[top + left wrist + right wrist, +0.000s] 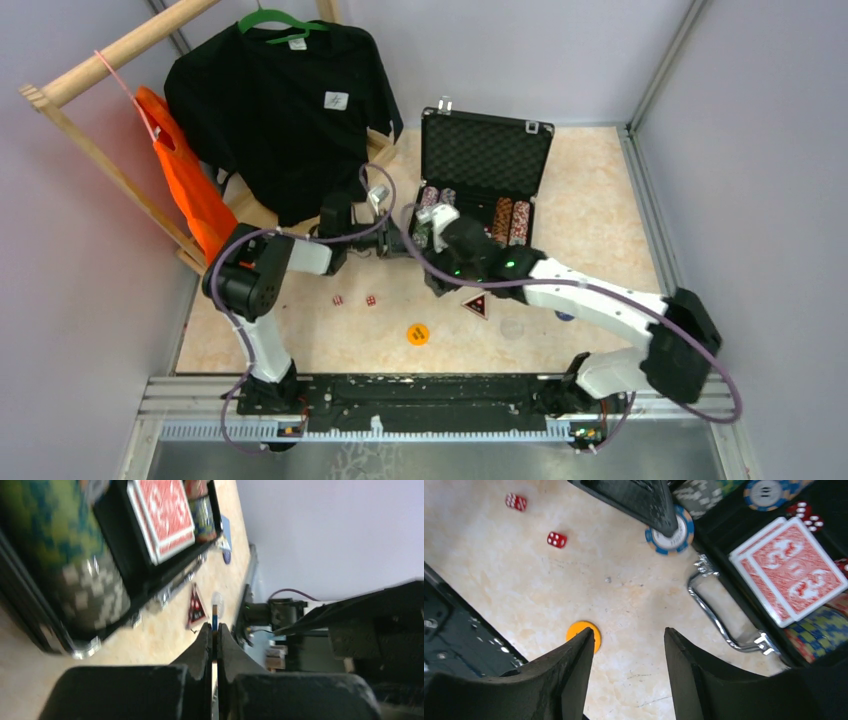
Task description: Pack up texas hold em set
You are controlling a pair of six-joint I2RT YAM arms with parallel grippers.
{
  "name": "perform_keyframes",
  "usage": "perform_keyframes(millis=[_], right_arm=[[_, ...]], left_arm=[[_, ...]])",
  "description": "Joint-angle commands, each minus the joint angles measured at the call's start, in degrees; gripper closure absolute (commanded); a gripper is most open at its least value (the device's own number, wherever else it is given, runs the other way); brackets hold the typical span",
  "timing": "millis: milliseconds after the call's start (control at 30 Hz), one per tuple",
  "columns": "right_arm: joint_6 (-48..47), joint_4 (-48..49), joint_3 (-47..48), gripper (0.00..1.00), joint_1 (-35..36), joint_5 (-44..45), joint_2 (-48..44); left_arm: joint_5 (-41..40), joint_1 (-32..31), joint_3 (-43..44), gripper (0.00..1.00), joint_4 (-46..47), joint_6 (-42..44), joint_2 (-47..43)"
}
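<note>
The black case (pixel 486 150) stands open, with its foam lid up and rows of striped chips (pixel 509 220) inside. My left gripper (pixel 405 243) is shut on a blue-and-white chip (pixel 670 530), held just above the floor by the case's front edge. The chip shows edge-on (pixel 214 612) between the shut fingers of the left gripper (pixel 214 626). My right gripper (pixel 629 630) is open and empty above the floor, beside the silver handle (pixel 719 615). Red-backed cards (pixel 794 570) lie in the case. Two red dice (pixel 556 539), an orange round token (pixel 583 635) and a triangular token (pixel 476 305) lie on the floor.
A black T-shirt (pixel 285 110) and an orange bag (pixel 185 185) hang on a wooden rack at back left. A clear round token (pixel 512 328) and a small blue piece (pixel 565 315) lie near the right arm. Walls enclose the floor on the sides and back.
</note>
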Motion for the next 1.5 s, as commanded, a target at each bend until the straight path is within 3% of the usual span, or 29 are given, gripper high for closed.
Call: perform_keyframes(millis=[0, 200, 367, 467, 667, 800, 1100, 1467], right_arm=[[0.8, 12.2, -5.8, 0.49, -10.1, -13.5, -11.9], [-2.8, 19.5, -10.0, 0.56, -13.4, -12.8, -18.9], [-5.1, 19.6, -10.4, 0.56, -14.1, -9.8, -20.4], [-5.2, 18.6, -10.9, 0.56, -14.6, -7.7, -20.7], [-4.8, 18.8, -13.3, 0.57, -15.5, -3.8, -23.7], [-4.7, 18.6, -14.2, 0.57, -16.3, -3.1, -24.5], [-5.1, 17.6, -14.6, 0.58, -17.0, -1.5, -25.1], [-5.3, 18.3, -15.1, 0.58, -17.3, -3.0, -24.0]], left_arm=[[-8.7, 0.3, 9.1, 1.00, -18.5, 19.2, -5.5], [-6.0, 0.2, 21.8, 1.00, -25.7, 40.5, -4.7], [12.2, -0.6, 30.1, 1.00, -24.8, 58.1, 2.4], [16.2, -1.4, 34.9, 1.00, -30.5, 67.8, 5.4], [10.6, -4.0, 48.4, 1.00, -65.1, 100.6, 9.8], [9.9, -4.4, 59.7, 1.00, -82.4, 111.0, 15.4], [-0.8, -5.7, 62.8, 1.00, -93.6, 118.5, 19.8], [-6.8, -7.1, 64.0, 1.00, -90.0, 115.4, 20.2]])
